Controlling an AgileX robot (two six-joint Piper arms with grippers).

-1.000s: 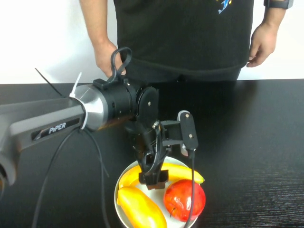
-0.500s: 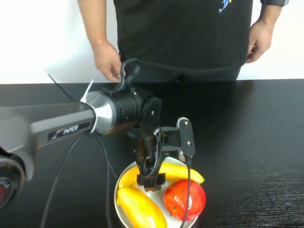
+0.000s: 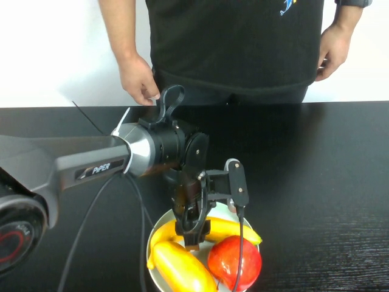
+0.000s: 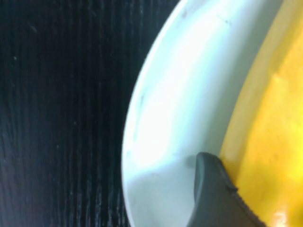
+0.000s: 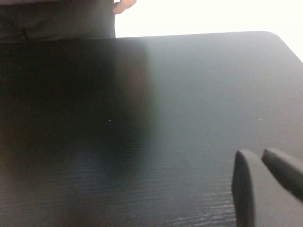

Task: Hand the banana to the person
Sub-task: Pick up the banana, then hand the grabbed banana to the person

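Left hand (image 3: 193,234) down in plate (image 3: 159,277), grasping banana (image 3: 234,228) mid-length. Lift straight, clear apple (image 3: 234,261), then reach toward person (image 3: 234,42). Right hand (image 5: 265,189) parked over worktop (image 3: 316,158), fingers together.

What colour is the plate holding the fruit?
White. The plate shows best in the left wrist view, where the left pincer touches the banana. Right pincer idle.

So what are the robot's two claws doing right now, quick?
Left gripper: down in the white plate, one finger touching the banana; closing on it.
Right gripper: parked over bare table, shut, holding nothing.
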